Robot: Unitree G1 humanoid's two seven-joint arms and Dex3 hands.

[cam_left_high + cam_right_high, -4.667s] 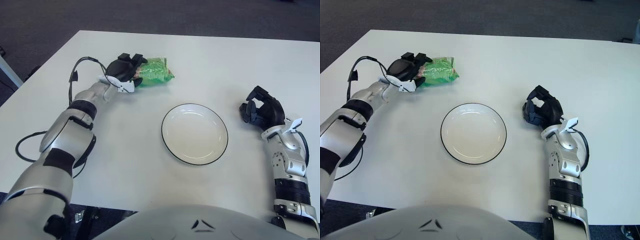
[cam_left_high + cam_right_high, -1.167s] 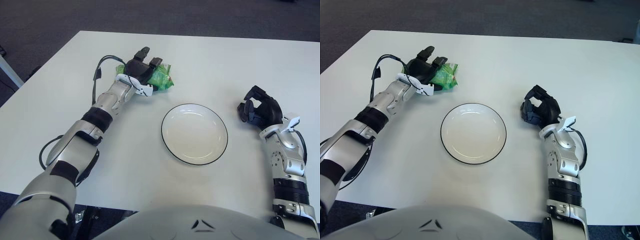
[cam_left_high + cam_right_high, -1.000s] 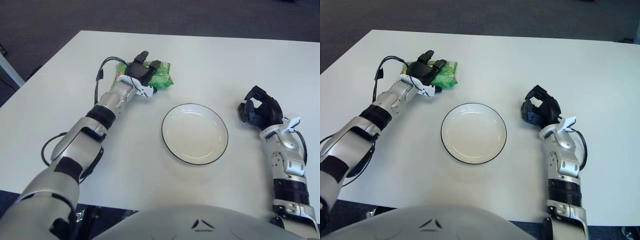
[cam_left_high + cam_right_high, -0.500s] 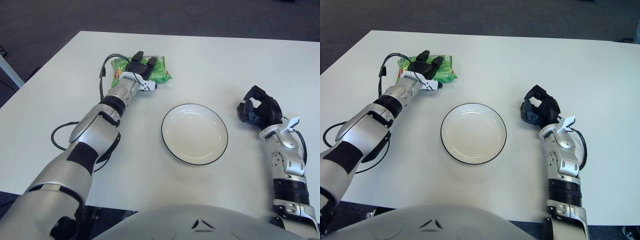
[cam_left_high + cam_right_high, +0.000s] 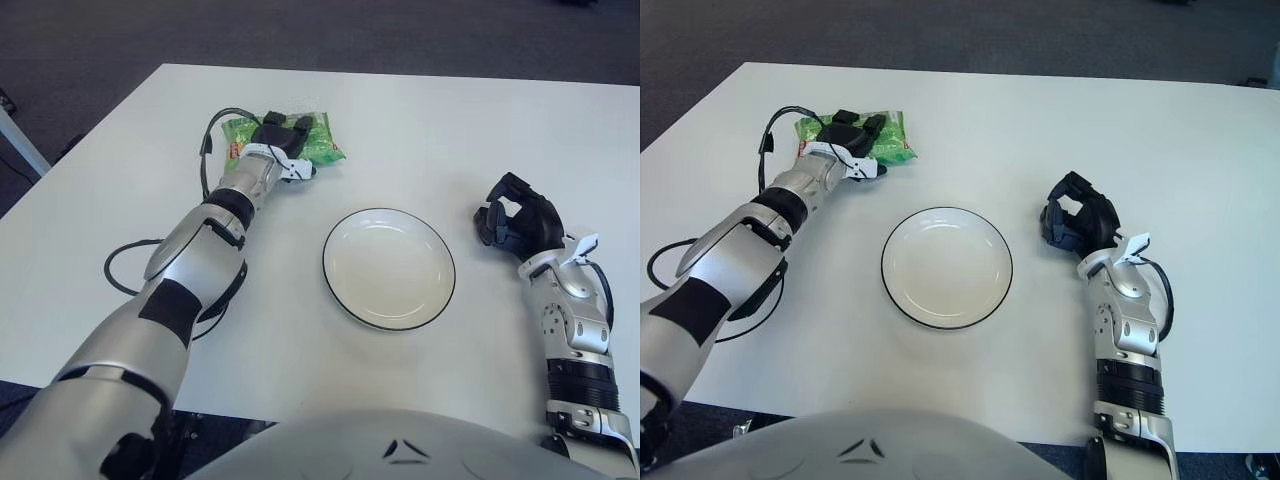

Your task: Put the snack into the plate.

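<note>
While both eyes show one scene, notes go view by view.

Left eye view
- Snack: green packet lies flat on the white table, upper left of frame, well apart from the plate.
- Left hand: left hand sits on top of the packet, dark fingers laid over its middle; green shows on both sides of the hand and beyond the fingertips. Fingers spread nearly open over the wrapper; cannot tell whether they truly clamp it or only press on it.
- Plate: white plate with dark rim, centre of frame, nothing in it.
- Right hand: right hand shows to the right of the plate, fingers curled in, grasping nothing.
- Cable: black cable loops off the left wrist.

Right eye view
- Snack: packet at upper left, up and left of the plate.
- Left hand: hand covers the packet's centre, forearm running down toward lower left.
- Right hand: clenched hand just right of the plate, apart from its rim.
</note>
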